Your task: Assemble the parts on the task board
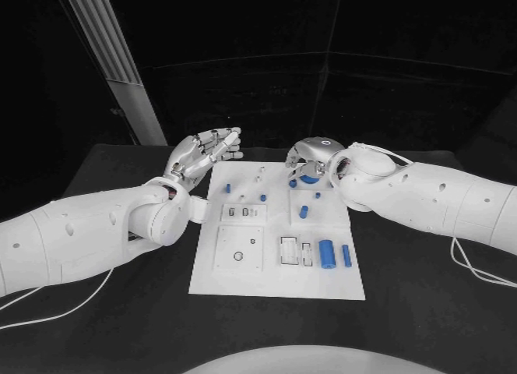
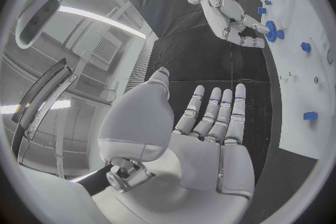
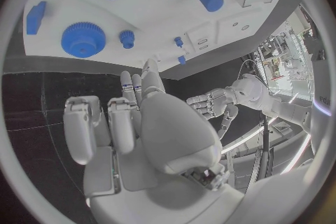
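Observation:
The white task board (image 1: 276, 269) lies in the middle of the black table. On its far right part sits a blue gear (image 1: 311, 178), which also shows in the wrist views (image 2: 270, 29) (image 3: 83, 39). My right hand (image 1: 314, 158) hovers over that gear with its fingers partly curled (image 2: 234, 17) and nothing in them (image 3: 140, 123). My left hand (image 1: 205, 156) is held flat and open beside the board's far left corner, palm empty (image 2: 210, 123). Two blue cylinders (image 1: 326, 252) lie on the board's near right part. Small blue pegs (image 1: 230, 187) stand at the far left.
More blue pieces (image 1: 304, 210) lie mid-board, next to small square recesses (image 1: 245, 211) and a rectangular slot (image 1: 289, 249). White cables (image 1: 477, 269) trail over the table under the right arm, and another cable (image 1: 57, 312) runs under the left arm.

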You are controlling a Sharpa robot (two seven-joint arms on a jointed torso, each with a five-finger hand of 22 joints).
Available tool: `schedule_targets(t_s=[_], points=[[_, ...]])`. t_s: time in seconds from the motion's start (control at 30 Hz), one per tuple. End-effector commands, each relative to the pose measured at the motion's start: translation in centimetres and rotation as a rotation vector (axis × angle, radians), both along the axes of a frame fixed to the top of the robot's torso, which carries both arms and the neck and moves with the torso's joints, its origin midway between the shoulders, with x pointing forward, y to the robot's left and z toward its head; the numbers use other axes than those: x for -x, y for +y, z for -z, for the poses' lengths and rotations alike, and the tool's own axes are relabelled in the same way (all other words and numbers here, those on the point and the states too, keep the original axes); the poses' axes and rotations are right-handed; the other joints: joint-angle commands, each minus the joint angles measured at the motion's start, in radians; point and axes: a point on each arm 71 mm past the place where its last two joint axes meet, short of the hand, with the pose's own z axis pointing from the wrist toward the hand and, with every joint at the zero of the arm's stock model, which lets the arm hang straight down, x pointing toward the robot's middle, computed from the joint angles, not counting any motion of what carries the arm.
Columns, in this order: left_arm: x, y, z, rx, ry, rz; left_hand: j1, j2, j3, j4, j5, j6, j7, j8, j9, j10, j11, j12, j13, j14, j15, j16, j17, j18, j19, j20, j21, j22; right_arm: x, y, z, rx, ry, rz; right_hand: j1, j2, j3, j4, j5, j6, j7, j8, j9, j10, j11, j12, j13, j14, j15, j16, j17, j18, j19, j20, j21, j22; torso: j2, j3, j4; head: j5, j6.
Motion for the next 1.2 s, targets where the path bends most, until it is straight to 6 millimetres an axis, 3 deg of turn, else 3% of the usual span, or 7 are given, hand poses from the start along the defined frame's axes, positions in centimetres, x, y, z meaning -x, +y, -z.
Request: schedule_targets(t_s=[0.03, 0.5, 0.7, 1.2], points=[[0.5, 0.3, -2.0, 0.108, -0.252, 0.003, 0.0, 0.01, 0.007, 0.0, 0.002, -0.005, 0.124, 0.004, -0.001, -0.006, 0.0, -0.007, -0.001, -0.008, 0.001, -0.004, 0.0, 0.004, -0.005, 0.0, -0.002, -0.001, -0.1, -0.1, 0.3, 0.06, 0.025, 0.022, 0.01, -0.002, -0.001, 0.005, 0.0, 0.0, -0.004, -0.008, 0.001, 0.006, -0.004, -0.007, 0.0, 0.079, -0.007, 0.004, 0.135, -0.007, 0.105, -0.008, 0.003, 0.263, 0.0, -0.0003, -0.0007, -0.003, -0.001], [0.4, 0.3, -2.0, 0.107, -0.251, 0.002, 0.001, 0.012, 0.007, 0.0, 0.002, -0.006, 0.124, 0.006, -0.002, -0.007, 0.0, -0.007, -0.001, -0.009, 0.001, -0.004, 0.0, 0.004, -0.005, 0.0, -0.002, -0.001, -0.6, 0.1, 1.0, 0.095, 0.064, 0.044, 0.018, -0.001, 0.0, 0.005, 0.0, 0.002, -0.007, -0.019, 0.001, 0.011, -0.007, -0.015, 0.0, 0.079, -0.009, 0.004, 0.136, -0.007, 0.105, -0.009, 0.003, 0.263, 0.0, -0.0008, -0.0002, -0.008, -0.005], [0.4, 0.3, -1.9, 0.107, -0.25, 0.004, 0.001, 0.012, 0.007, 0.0, 0.002, -0.006, 0.124, 0.006, -0.002, -0.007, 0.0, -0.007, -0.001, -0.009, 0.001, -0.004, 0.0, 0.004, -0.005, 0.0, -0.002, -0.001, -0.8, 0.4, 1.5, 0.109, 0.075, 0.049, 0.022, 0.001, 0.001, 0.009, 0.0, 0.011, -0.01, -0.027, 0.003, 0.027, -0.01, -0.02, 0.001, 0.078, -0.012, 0.003, 0.131, -0.007, 0.105, -0.011, 0.003, 0.263, 0.001, -0.0007, 0.0009, -0.019, -0.01], [0.3, 0.3, -1.9, 0.107, -0.249, 0.004, 0.002, 0.014, 0.007, 0.0, 0.002, -0.008, 0.124, 0.007, -0.002, -0.007, 0.0, -0.007, -0.001, -0.01, 0.001, -0.005, 0.0, 0.004, -0.005, 0.0, -0.002, -0.001, -0.7, 0.6, 2.3, 0.157, 0.124, 0.068, 0.027, 0.001, -0.004, 0.02, 0.0, 0.025, -0.012, -0.048, 0.003, 0.065, -0.014, -0.035, 0.0, 0.078, -0.017, 0.003, 0.129, -0.007, 0.105, -0.016, 0.003, 0.263, 0.001, -0.0011, -0.0008, -0.018, -0.016]])
